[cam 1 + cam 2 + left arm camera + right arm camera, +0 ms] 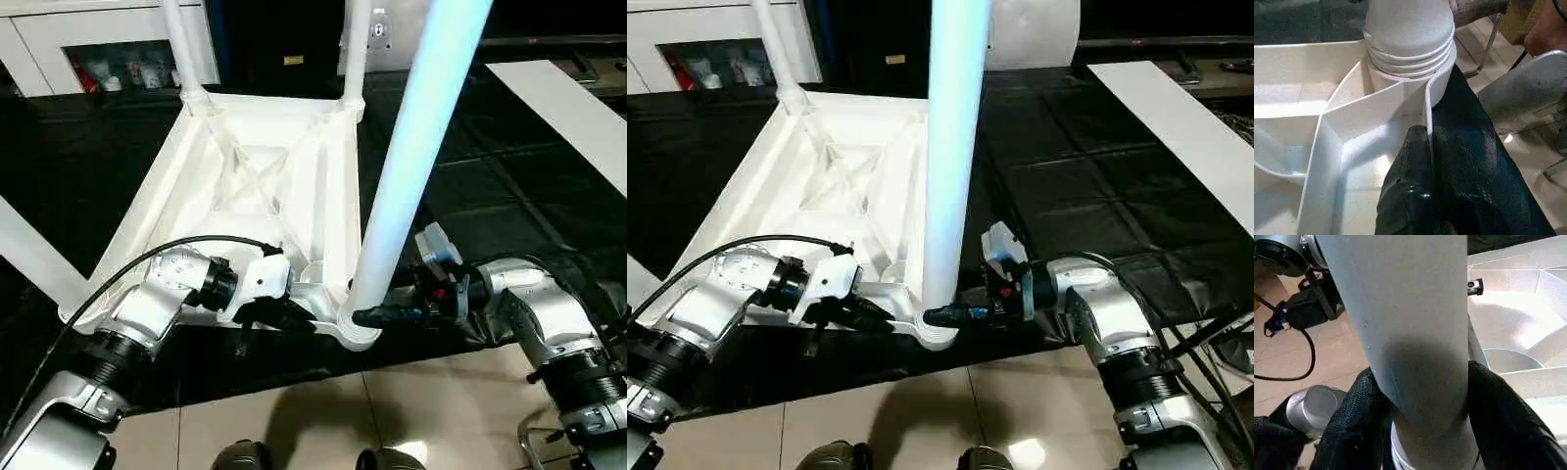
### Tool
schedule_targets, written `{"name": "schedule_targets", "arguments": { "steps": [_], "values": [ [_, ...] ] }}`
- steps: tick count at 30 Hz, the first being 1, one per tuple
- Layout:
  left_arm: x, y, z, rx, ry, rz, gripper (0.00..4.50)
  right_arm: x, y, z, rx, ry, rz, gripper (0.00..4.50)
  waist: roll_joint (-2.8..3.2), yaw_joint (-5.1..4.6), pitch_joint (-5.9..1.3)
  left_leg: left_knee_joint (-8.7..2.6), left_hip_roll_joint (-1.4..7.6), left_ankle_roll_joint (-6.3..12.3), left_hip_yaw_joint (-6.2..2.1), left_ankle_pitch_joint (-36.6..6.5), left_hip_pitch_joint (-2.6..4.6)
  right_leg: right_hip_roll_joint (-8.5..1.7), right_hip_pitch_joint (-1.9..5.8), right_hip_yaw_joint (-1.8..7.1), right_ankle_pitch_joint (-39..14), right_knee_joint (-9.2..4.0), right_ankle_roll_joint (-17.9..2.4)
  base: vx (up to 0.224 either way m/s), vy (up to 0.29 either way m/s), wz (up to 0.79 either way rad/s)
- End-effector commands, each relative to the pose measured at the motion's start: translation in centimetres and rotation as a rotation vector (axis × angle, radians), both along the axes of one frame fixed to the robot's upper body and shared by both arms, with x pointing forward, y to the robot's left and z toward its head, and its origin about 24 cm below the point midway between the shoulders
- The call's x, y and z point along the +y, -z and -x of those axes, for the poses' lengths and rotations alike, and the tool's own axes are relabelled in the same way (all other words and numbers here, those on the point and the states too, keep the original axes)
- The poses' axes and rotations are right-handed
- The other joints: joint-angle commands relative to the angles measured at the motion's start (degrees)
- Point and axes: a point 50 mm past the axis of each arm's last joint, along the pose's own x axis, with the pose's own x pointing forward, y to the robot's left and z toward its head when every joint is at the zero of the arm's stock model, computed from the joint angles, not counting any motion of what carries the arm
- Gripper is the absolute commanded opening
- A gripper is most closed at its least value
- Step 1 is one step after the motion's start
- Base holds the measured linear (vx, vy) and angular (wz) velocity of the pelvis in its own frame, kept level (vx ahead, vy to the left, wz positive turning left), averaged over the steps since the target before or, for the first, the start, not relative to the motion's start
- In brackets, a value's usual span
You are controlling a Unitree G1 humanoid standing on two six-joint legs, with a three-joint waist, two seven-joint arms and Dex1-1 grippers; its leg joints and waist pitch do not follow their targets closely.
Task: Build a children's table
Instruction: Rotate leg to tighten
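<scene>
The children's table top (245,166) lies upside down on a black mat, ribbed underside up. Legs stand in its far sockets (186,49) (355,49), and another leg (29,255) runs off at the left. The nearest leg (411,157) stands upright in the near right corner socket (358,328). My right gripper (377,315) is closed around this leg just above its collar, a black finger (1356,411) pressing on each side. My left gripper (284,315) is shut on the top's thin rim (1428,112) right beside that socket.
The black mat (490,196) covers a raised work table under the table top, with beige tiles (323,421) in front of it. A white cabinet (59,39) stands at the back left. A long white board (568,108) lies at the right.
</scene>
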Motion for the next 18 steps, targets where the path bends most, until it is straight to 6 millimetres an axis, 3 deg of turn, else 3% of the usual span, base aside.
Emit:
{"name": "schedule_targets", "arguments": {
  "steps": [1, 3, 4, 6, 8, 10, 11, 12, 14, 17, 18],
  "values": [
    [-1.0, 0.6, 0.2, 0.030, -0.007, -0.002, 0.00, 1.0, -0.1, 0.4, 0.047, 0.022, -0.053, 2.00, -0.39, -0.36, -4.49, -3.80, 4.51, 8.04, -0.82, -2.77, 1.22, -3.58, 2.81, 2.92, -1.03, -3.07, -18.33, 0.000, 0.000, 0.00],
    [-1.4, 0.6, 0.0, 0.029, -0.059, 0.020, 0.00, 1.6, 0.1, 0.4, 0.048, 0.082, -0.052, 1.99, -0.39, -0.30, -4.33, -3.94, 4.48, 7.12, -0.88, -4.30, 1.22, -3.68, 2.75, 2.97, -3.24, -3.36, -17.97, 0.000, 0.000, 0.00],
    [-1.9, 0.5, -0.3, 0.035, -0.112, 0.043, 0.00, 2.3, 0.4, 0.3, 0.034, 0.158, -0.036, 1.99, 0.05, -0.25, -4.03, -4.18, 4.44, 5.88, -0.93, -6.48, 1.33, -3.74, 2.61, 3.05, -6.23, -3.80, -17.38, 0.000, 0.000, 0.00],
    [-2.1, 0.5, -0.4, 0.038, -0.135, 0.053, 0.00, 2.6, 0.6, 0.2, 0.027, 0.197, -0.026, 1.99, -0.34, -0.69, -3.83, -4.47, 4.24, 3.59, -1.12, -9.65, 1.28, -3.83, 2.61, 3.14, -11.61, -4.33, -16.01, 0.000, 0.000, 0.00],
    [-3.4, 0.1, -1.4, 0.030, -0.250, 0.092, 0.00, 4.1, 1.1, -0.7, 0.029, 0.415, -0.005, 1.99, -0.25, -1.41, -3.26, -4.97, 3.95, 0.34, -1.41, -13.66, 1.00, -3.69, 2.42, 3.06, -20.13, -4.96, -13.02, 0.000, 0.000, 0.00],
    [-4.2, -0.1, -2.0, 0.016, -0.318, 0.111, 0.00, 5.0, 1.3, -1.1, 0.034, 0.519, 0.004, 1.99, -0.13, -2.02, -3.36, -5.03, 3.79, -1.05, -1.63, -15.86, 1.18, -3.71, 2.25, 2.94, -24.15, -5.41, -11.24, -0.053, 0.000, -0.11],
    [-4.7, -0.3, -2.4, 0.010, -0.359, 0.125, 0.00, 5.5, 1.3, -1.4, 0.044, 0.585, 0.007, 1.99, -0.11, -2.91, -3.43, -5.12, 3.78, -1.77, -1.84, -16.88, 1.07, -3.58, 2.19, 2.91, -25.24, -5.61, -9.98, 0.000, 0.000, 0.00],
    [-5.2, -0.5, -2.9, 0.002, -0.401, 0.139, 0.00, 5.8, 1.4, -1.9, 0.047, 0.672, 0.022, 1.99, 0.28, -3.17, -3.53, -5.08, 3.80, -2.00, -1.78, -16.89, 1.25, -3.53, 1.96, 2.97, -24.43, -5.59, -10.14, 0.000, 0.000, 0.00],
    [-5.8, -0.9, -3.5, -0.006, -0.463, 0.155, 0.00, 6.4, 1.4, -2.8, 0.055, 0.815, 0.040, 1.98, 0.21, -4.15, -3.75, -5.04, 3.49, -1.96, -1.85, -16.59, 0.97, -3.31, 1.98, 2.83, -22.19, -5.67, -10.39, 0.000, 0.000, 0.00],
    [-6.7, -1.4, -4.2, -0.019, -0.541, 0.187, 0.00, 7.1, 1.2, -3.4, 0.080, 0.945, 0.030, 1.98, 0.31, -4.60, -3.96, -4.75, 3.46, -0.79, -1.59, -16.63, 1.28, -3.28, 1.77, 2.95, -20.70, -5.92, -10.99, 0.000, 0.000, 0.00],
    [-6.9, -1.5, -4.2, -0.022, -0.549, 0.193, 0.00, 7.3, 1.1, -3.4, 0.088, 0.967, 0.017, 1.98, 0.39, -4.72, -4.10, -4.80, 3.54, -0.34, -1.54, -15.43, 1.01, -3.22, 1.99, 2.96, -18.72, -5.78, -11.24, 0.000, 0.000, 0.00]
  ]
}}
